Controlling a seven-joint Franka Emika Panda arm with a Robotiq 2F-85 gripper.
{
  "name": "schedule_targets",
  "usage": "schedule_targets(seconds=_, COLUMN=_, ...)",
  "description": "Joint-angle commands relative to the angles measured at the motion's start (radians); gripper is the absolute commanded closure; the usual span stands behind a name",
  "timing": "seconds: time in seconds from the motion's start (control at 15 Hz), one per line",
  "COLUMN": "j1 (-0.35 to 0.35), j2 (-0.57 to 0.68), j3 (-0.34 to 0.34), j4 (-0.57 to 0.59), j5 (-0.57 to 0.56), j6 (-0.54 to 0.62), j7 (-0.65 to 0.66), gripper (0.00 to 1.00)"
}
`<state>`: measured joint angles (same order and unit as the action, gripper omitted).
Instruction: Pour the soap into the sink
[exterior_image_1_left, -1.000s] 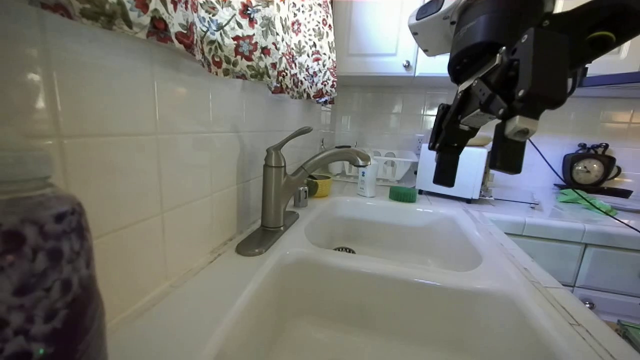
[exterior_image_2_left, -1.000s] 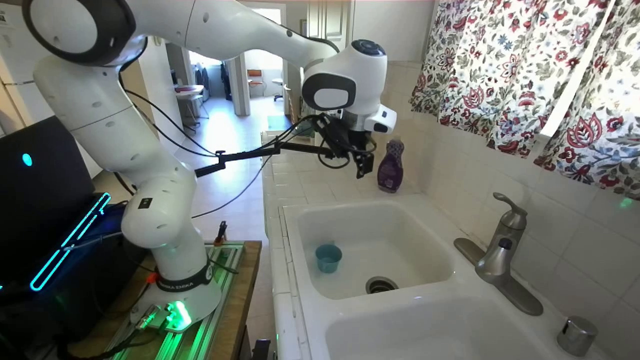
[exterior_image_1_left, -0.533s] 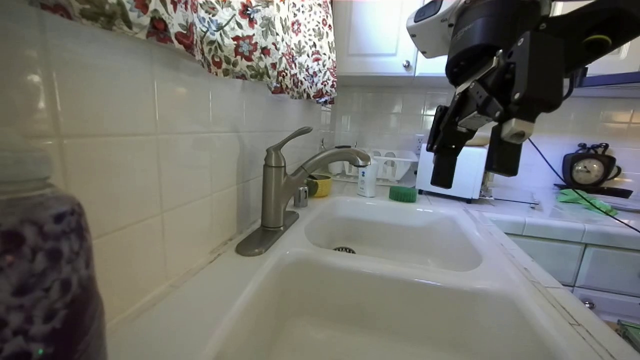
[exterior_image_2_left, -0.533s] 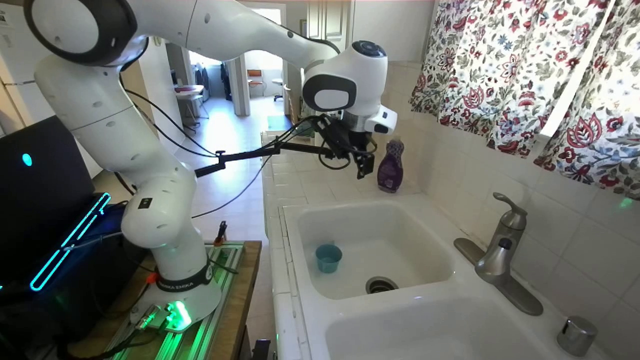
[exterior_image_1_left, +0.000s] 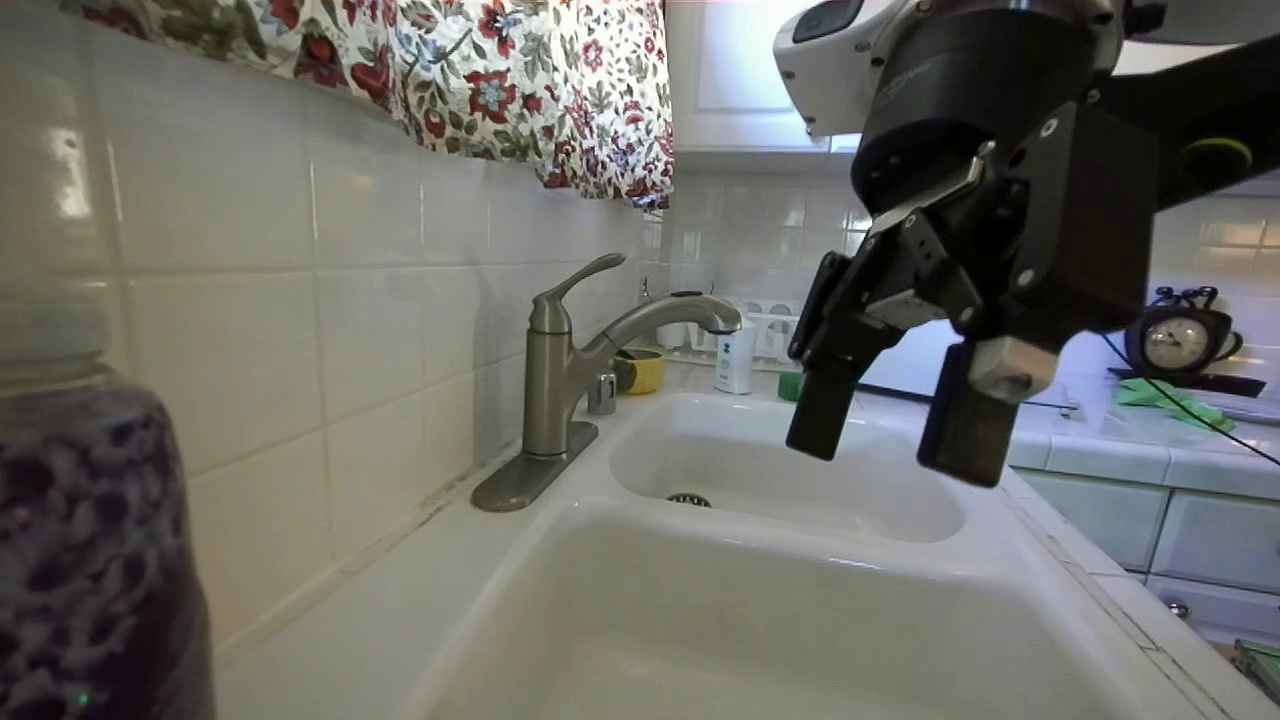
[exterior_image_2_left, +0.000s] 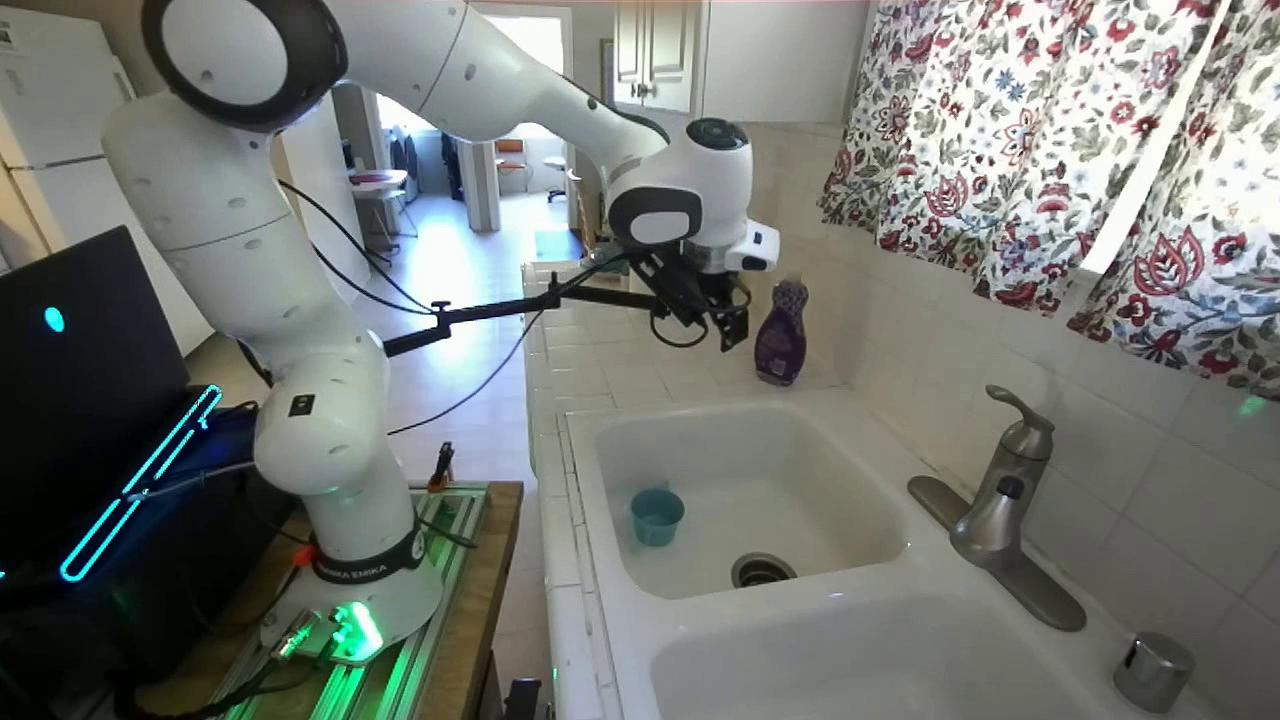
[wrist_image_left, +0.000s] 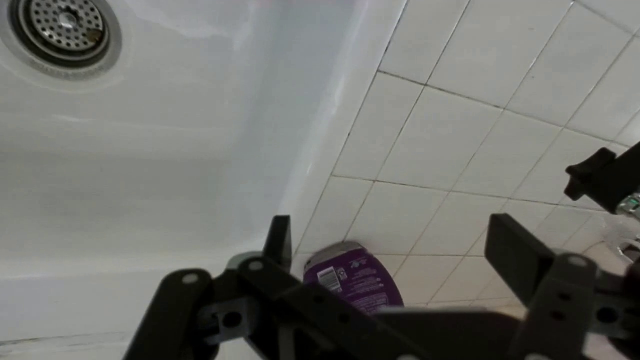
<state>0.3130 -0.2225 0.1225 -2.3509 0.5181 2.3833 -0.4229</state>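
The soap, a purple bottle (exterior_image_2_left: 780, 335), stands upright on the tiled counter beyond the sink, beside the wall. It looms close at the left edge in an exterior view (exterior_image_1_left: 95, 540) with a whitish cap. In the wrist view its lower part (wrist_image_left: 355, 280) shows low, near the left finger, partly hidden by the gripper. The white double-basin sink shows in both exterior views (exterior_image_1_left: 760, 545) (exterior_image_2_left: 840, 590) and in the wrist view (wrist_image_left: 190, 200). My gripper (exterior_image_1_left: 885, 455) is open and empty, in the air above the counter, left of the bottle in an exterior view (exterior_image_2_left: 735, 338).
A metal faucet (exterior_image_1_left: 548, 390) rises beside the wall. A teal cup (exterior_image_2_left: 657, 516) stands in a basin near the drain (exterior_image_2_left: 763, 570). A white bottle (exterior_image_1_left: 734, 362) and a green brush (exterior_image_1_left: 789, 386) stand behind the sink. A black part (wrist_image_left: 597, 180) juts in at the wrist view's right.
My arm has moved: in an exterior view the open gripper is now lower, further left and larger. The wrist has also dropped a little beside the bottle. The soap and the sink have not moved.
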Motion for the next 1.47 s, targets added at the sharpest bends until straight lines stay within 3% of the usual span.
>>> schedule_targets(seconds=0.0, j1=0.025, j2=0.071, j3=0.029, j4=0.005, j5=0.041, j6=0.170, j7=-0.061, gripper=0.00)
schedule_targets(seconds=0.13, j1=0.035, j2=0.109, j3=0.039, j4=0.013, j5=0.047, j6=0.273, j7=-0.091, gripper=0.00)
schedule_targets(seconds=0.53, j1=0.094, j2=0.218, j3=0.055, j4=0.078, j5=0.241, j6=0.477, j7=-0.324, gripper=0.00)
schedule_targets(seconds=0.73, j1=0.114, j2=0.265, j3=0.066, j4=0.122, j5=0.342, j6=0.531, j7=-0.448, gripper=0.00)
schedule_targets(seconds=1.07, j1=0.113, j2=0.340, j3=0.099, j4=0.221, j5=0.606, j6=0.530, j7=-0.731, gripper=0.00)
schedule_targets(seconds=1.4, j1=0.098, j2=0.415, j3=0.102, j4=0.276, j5=0.680, j6=0.564, j7=-0.903, gripper=0.00)
